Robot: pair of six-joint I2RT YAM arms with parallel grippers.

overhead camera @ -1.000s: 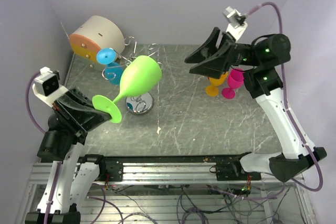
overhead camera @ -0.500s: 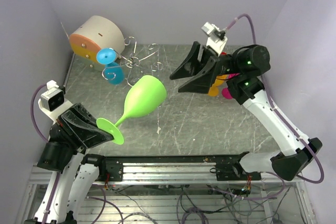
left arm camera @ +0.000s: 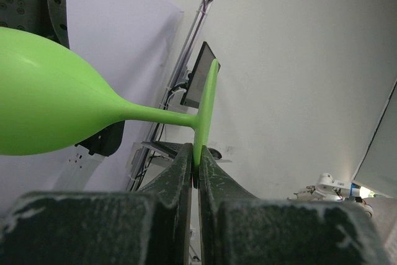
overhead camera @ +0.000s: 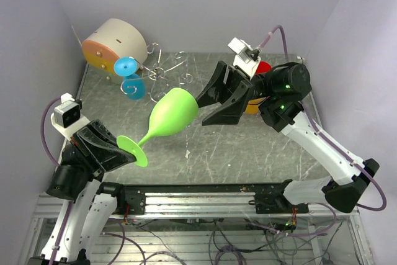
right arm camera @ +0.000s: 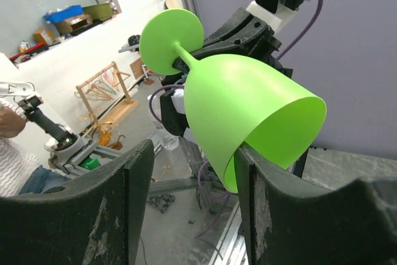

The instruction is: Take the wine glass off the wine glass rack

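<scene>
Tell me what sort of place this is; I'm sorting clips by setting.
Probably a robotics lab cell: left arm and right arm bolted to a metal rail at a table walled by lilac panels, loose cables underneath, and a cluttered workroom in the right wrist view.

My left arm (overhead camera: 68, 181) and right arm (overhead camera: 322, 145) are white links with black joints. I see matte black on the left claw (overhead camera: 127, 153) and right claw (overhead camera: 201, 108), their fingers (right arm camera: 93, 228) scuffed grey. Each wrist has a white camera box (overhead camera: 67, 114) and a purple cable (overhead camera: 277, 28).
</scene>
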